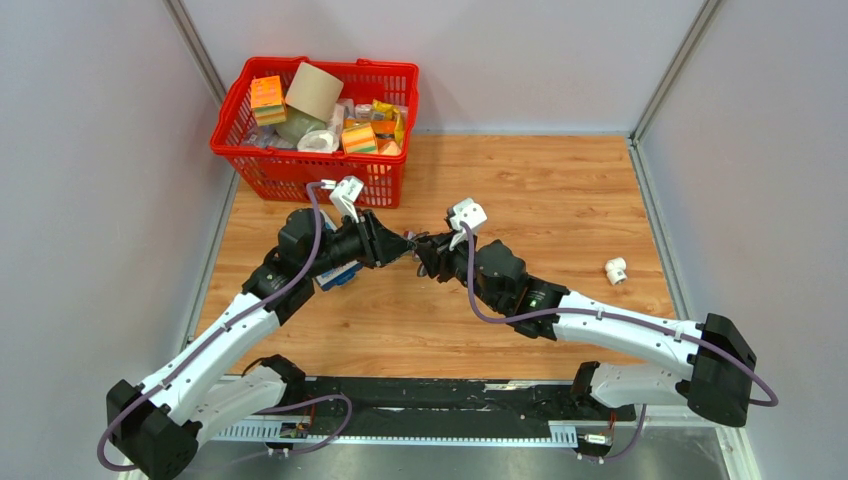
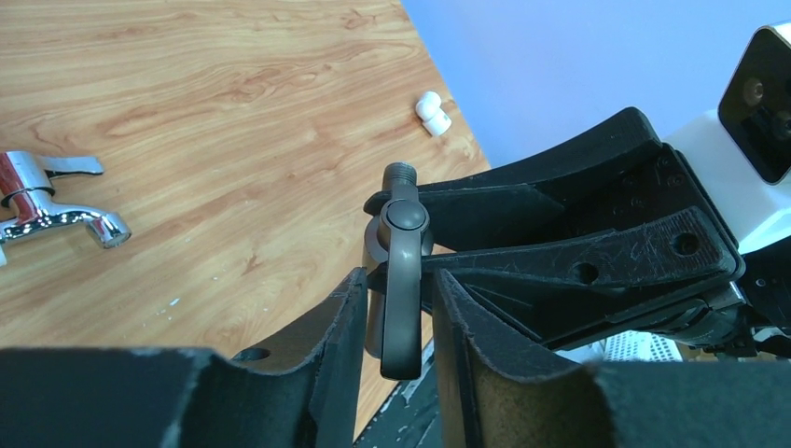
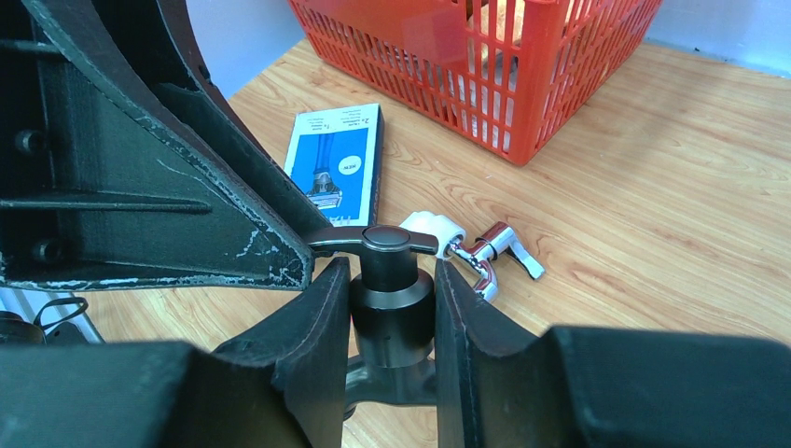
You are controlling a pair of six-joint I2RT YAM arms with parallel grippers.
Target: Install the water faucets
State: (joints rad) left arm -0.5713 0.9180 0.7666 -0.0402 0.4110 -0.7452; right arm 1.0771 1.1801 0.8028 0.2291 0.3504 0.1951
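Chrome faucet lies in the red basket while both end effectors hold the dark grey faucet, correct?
No. The chrome faucet lies on the table, outside the red basket; the right wrist view shows it. The left end effector and right end effector do hold the dark grey faucet.

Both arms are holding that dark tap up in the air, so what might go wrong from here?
One: the left fingers pinch the dark tap by its body, beneath the handle, so it may swivel or slip if either arm twists. Two: if the right fingers loosen, the tap could drop onto the table, near the chrome tap lying there.
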